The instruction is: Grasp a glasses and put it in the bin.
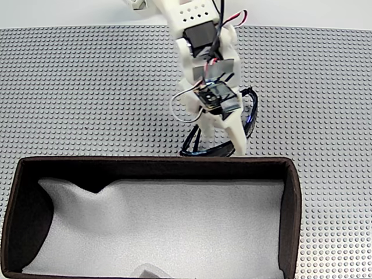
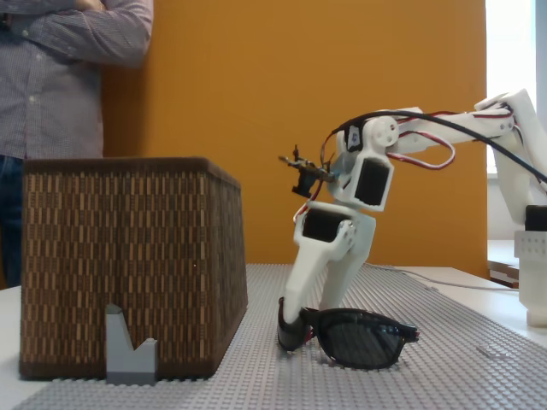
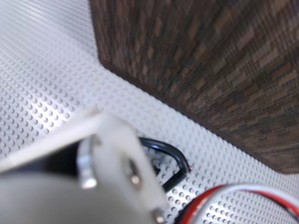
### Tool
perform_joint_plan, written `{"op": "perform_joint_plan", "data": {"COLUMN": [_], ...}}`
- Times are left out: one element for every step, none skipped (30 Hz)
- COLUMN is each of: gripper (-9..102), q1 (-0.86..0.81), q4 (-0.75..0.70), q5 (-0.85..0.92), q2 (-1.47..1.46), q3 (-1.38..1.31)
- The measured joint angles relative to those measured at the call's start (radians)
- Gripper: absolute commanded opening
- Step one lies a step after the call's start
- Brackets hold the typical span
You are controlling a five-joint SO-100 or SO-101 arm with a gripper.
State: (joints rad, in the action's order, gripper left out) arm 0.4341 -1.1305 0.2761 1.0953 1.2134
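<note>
Resting on a grey studded baseplate (image 1: 87, 87) before an orange wall (image 2: 256, 102), with a person (image 2: 60, 85) standing behind, the glasses (image 2: 359, 335) lie just beside the brown woven bin (image 2: 128, 256), outside it, where the white gripper (image 2: 295, 329) reaches their middle, its grip indeterminate.

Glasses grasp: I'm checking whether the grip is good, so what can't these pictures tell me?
- Gripper fingertips: in a fixed view the arm covers them; from the side the glasses frame hides whether they are closed.
- Wrist view: blurred gripper body blocks all but one black loop.
- Bin: near edge cut off below.
</note>
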Motion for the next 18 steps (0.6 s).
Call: {"op": "perform_joint_plan", "data": {"gripper": [0, 0, 0, 0, 0, 0, -1, -1, -1, -1, -1, -1, -1, -1, -1, -1, -1, -1], "q1": [-0.003, -0.014, -0.015, -0.015, -0.005, 0.006, 0.008, 0.000, -0.003, -0.006, -0.006, -0.005, -0.003, 0.003, 0.005, 0.006, 0.002, -0.002], "q4": [0.002, 0.005, 0.005, 0.005, 0.000, 0.009, 0.000, -0.005, -0.005, -0.005, -0.005, -0.005, -0.005, -0.005, -0.005, -0.005, -0.005, -0.005], "q5": [-0.006, -0.012, -0.012, -0.017, -0.011, -0.005, -0.005, -0.005, -0.005, -0.008, -0.009, -0.011, -0.011, -0.009, -0.017, -0.021, -0.023, -0.023], "q2": [-0.012, -0.020, -0.031, -0.034, -0.044, -0.052, -0.054, -0.054, -0.054, -0.054, -0.054, -0.054, -0.048, -0.025, -0.006, 0.009, 0.032, 0.058], "q3": [-0.012, -0.032, -0.048, -0.052, -0.055, -0.058, -0.058, -0.058, -0.060, -0.060, -0.060, -0.060, -0.060, -0.060, -0.060, -0.060, -0.060, -0.060]}}
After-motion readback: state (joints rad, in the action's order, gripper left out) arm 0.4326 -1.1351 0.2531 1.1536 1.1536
